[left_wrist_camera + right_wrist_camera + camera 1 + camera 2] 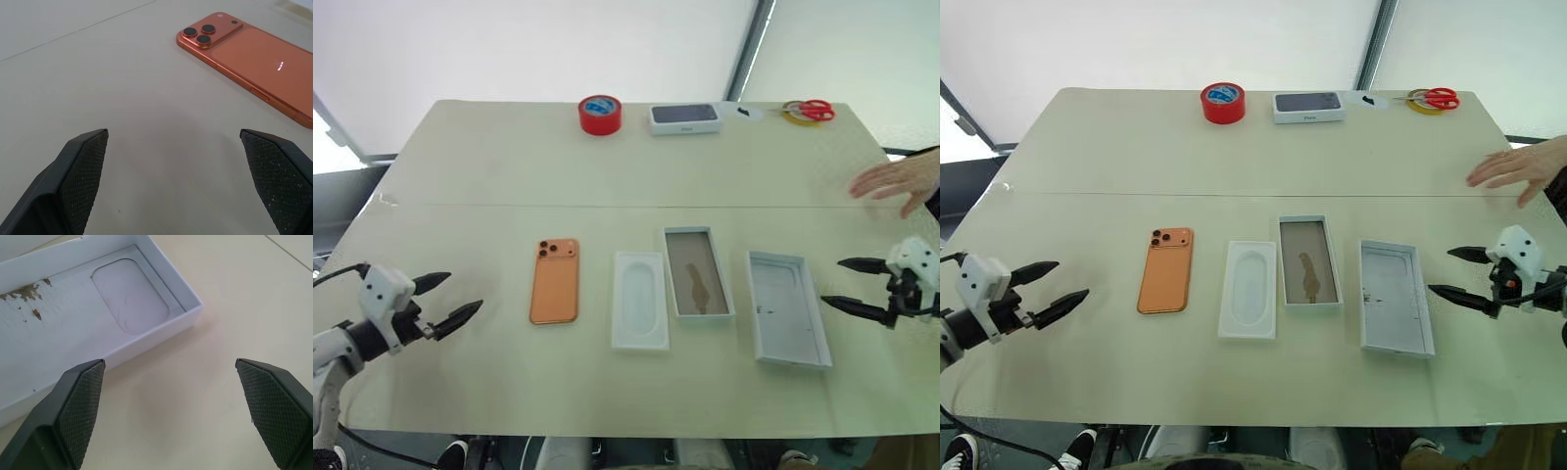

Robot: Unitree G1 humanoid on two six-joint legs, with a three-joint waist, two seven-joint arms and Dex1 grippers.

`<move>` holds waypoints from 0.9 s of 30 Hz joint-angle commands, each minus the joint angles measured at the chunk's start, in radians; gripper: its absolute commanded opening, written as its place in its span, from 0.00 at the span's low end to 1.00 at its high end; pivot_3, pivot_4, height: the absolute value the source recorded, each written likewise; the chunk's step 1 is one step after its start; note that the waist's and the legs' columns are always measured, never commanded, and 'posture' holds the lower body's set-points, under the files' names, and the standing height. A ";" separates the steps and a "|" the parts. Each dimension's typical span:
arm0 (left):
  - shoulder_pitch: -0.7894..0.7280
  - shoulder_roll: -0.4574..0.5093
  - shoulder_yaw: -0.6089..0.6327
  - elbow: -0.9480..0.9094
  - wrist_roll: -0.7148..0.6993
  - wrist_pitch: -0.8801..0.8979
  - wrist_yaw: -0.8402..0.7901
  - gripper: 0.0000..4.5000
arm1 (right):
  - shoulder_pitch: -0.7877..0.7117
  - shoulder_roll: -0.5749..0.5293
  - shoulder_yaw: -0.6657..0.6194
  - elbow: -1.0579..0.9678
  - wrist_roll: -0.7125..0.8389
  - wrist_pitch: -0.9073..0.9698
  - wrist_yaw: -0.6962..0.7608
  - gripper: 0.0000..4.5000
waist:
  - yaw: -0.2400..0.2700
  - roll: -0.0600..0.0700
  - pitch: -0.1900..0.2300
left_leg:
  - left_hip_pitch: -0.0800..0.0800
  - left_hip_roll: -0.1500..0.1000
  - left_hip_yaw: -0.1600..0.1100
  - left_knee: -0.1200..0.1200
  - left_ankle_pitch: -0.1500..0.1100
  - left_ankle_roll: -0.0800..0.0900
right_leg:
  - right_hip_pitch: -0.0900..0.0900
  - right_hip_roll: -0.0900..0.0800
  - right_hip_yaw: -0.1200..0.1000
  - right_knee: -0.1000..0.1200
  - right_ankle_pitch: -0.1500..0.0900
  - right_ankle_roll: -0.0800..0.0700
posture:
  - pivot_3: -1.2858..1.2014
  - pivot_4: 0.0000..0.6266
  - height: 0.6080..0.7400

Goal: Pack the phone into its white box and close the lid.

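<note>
My left gripper [455,299] and right gripper [835,284] both gape, empty. The phone [555,280] lies face down beside the tray [639,300], the white box [699,272] and the lid [787,307] (inside up). A person's hand [899,182], cut off at the frame's edge, rests on the table [509,176] near my right gripper.

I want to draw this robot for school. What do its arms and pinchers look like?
Each gripper, left and right, has two black pointed fingers shaped like long claws. Up close, the left fingers and right fingers have flat inner pads covered in a tiny bumpy diamond pattern. The fingers grow from a chunky white block on a black wrist, and thin black cables run along the arms.
</note>
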 commanded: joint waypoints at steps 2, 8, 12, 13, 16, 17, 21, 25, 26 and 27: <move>0.000 0.012 0.048 -0.028 -0.024 -0.010 0.000 1.00 | -0.041 -0.028 -0.019 0.071 -0.019 -0.054 0.001 0.99 | 0.001 0.000 0.000 | 0.000 0.000 0.000 0.000 0.000 0.000 | 0.000 0.000 0.000 0.000 0.000 0.000 | 0.52 0.24 0.92; -0.016 0.022 0.051 -0.099 -0.092 0.079 -0.001 1.00 | -0.068 -0.006 -0.007 0.038 -0.019 -0.028 -0.010 0.99 | 0.001 0.001 0.000 | 0.000 0.000 0.000 0.000 0.000 -0.001 | 0.000 0.000 0.000 0.000 0.000 0.000 | 0.52 0.24 0.92; -0.018 0.036 0.044 -0.098 -0.074 0.075 -0.004 1.00 | -0.063 -0.003 -0.003 0.020 -0.021 -0.023 -0.017 0.99 | 0.000 0.001 0.000 | 0.000 0.000 0.000 0.000 0.000 -0.001 | 0.000 0.000 0.000 0.000 0.000 0.000 | 0.52 0.24 0.92; -0.020 0.039 0.043 -0.093 -0.074 0.080 -0.004 1.00 | -0.064 -0.001 -0.005 0.015 -0.019 -0.017 -0.018 0.99 | 0.000 0.002 0.000 | 0.000 0.000 0.000 0.000 0.000 -0.001 | 0.000 0.000 0.000 0.000 0.000 0.000 | 0.52 0.24 0.92; -0.023 0.040 0.029 -0.085 -0.073 0.070 -0.027 1.00 | -0.060 0.003 -0.005 -0.003 -0.018 -0.007 -0.025 0.99 | 0.001 0.002 -0.001 | 0.000 0.000 0.000 0.000 0.000 -0.001 | 0.000 0.000 0.000 0.000 0.000 0.000 | 0.52 0.24 0.92; -0.026 0.040 0.022 -0.081 -0.064 0.071 -0.023 1.00 | -0.059 0.004 -0.006 -0.007 -0.018 -0.005 -0.028 0.99 | 0.001 0.002 -0.001 | 0.000 0.000 0.000 0.000 0.000 -0.001 | 0.000 0.000 0.000 0.000 0.000 0.000 | 0.52 0.24 0.92; -0.058 0.027 0.015 -0.094 -0.070 0.061 -0.025 1.00 | -0.061 0.004 -0.009 -0.036 -0.009 0.019 -0.032 0.99 | 0.002 0.002 -0.001 | 0.000 0.000 0.000 0.000 0.000 -0.001 | 0.000 0.000 0.000 0.000 0.000 0.000 | 0.52 0.24 0.92; -0.100 0.029 -0.039 -0.128 -0.046 0.123 0.030 1.00 | -0.077 0.009 -0.005 -0.093 -0.001 0.054 -0.038 0.99 | 0.002 0.002 -0.001 | 0.000 0.000 0.000 0.000 0.001 -0.001 | 0.000 0.000 0.000 0.000 0.000 0.000 | 0.52 0.24 0.92; -0.105 0.026 -0.052 -0.146 -0.041 0.129 0.041 1.00 | -0.077 0.011 -0.002 -0.112 -0.002 0.057 -0.040 0.99 | 0.002 0.002 -0.001 | 0.000 0.000 0.000 0.000 0.001 -0.001 | 0.000 0.000 0.000 0.000 0.000 0.000 | 0.52 0.24 0.92; -0.112 0.022 -0.066 -0.167 -0.042 0.151 0.059 1.00 | -0.078 0.015 0.001 -0.137 0.002 0.068 -0.040 0.99 | 0.001 0.002 -0.001 | 0.000 0.000 0.000 0.000 0.001 -0.001 | 0.000 0.000 0.000 0.000 0.000 0.000 | 0.52 0.24 0.92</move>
